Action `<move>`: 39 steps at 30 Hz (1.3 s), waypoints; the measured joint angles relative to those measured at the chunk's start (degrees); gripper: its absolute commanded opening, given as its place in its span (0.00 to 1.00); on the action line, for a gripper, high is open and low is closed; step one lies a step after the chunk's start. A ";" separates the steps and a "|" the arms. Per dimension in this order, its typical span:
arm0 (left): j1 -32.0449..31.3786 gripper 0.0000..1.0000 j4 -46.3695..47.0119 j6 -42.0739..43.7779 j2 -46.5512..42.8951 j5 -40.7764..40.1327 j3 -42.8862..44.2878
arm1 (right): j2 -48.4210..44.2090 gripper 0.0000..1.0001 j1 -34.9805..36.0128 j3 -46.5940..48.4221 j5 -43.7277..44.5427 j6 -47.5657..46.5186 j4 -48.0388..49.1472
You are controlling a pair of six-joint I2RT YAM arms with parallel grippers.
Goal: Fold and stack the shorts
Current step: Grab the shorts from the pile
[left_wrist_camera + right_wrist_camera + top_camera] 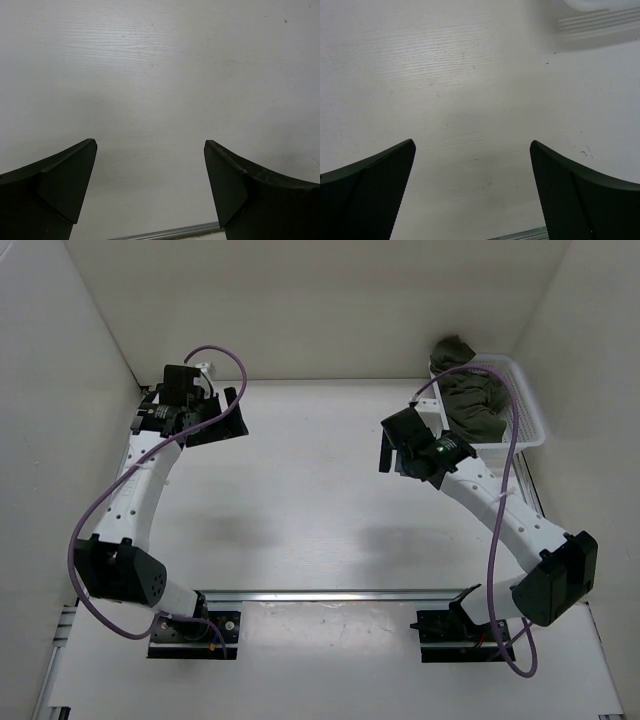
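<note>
The dark olive-green shorts [468, 398] lie bunched in the white mesh basket [528, 405] at the back right of the table, spilling over its far rim. My right gripper [393, 452] is open and empty, just left of the basket, above bare table; its fingers [570, 190] frame only white table in the right wrist view. My left gripper [232, 418] is open and empty at the back left, far from the shorts; its fingers [235, 185] frame bare table in the left wrist view. The shorts do not show in either wrist view.
White walls enclose the table on the left, back and right. A corner of the basket [592, 20] shows blurred at the top right of the right wrist view. A metal rail [330, 595] runs along the near edge by the arm bases.
</note>
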 measured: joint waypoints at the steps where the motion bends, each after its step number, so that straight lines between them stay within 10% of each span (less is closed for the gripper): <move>1: 0.00 1.00 0.02 0.07 -0.02 0.37 -0.02 | 0.17 1.00 0.00 0.00 0.20 0.11 0.00; 12: -2.78 1.00 0.31 0.42 -0.55 1.70 -0.04 | 9.25 0.98 -10.38 11.96 -1.57 -3.37 -0.92; 20: -3.98 1.00 0.33 0.59 -0.55 1.86 -0.02 | 28.74 0.91 -31.19 37.75 -13.90 -6.86 -1.44; 31: -6.27 1.00 1.40 0.63 6.29 1.09 3.28 | 53.96 0.88 -42.53 60.85 -23.56 -7.08 -1.79; 36: -6.23 1.00 1.40 0.63 11.82 3.19 5.53 | 62.58 0.65 -46.60 62.38 -27.63 -5.42 0.13; 39: -6.23 1.00 1.33 0.63 15.58 4.98 7.26 | 65.68 0.23 -47.54 62.73 -29.05 -4.68 0.66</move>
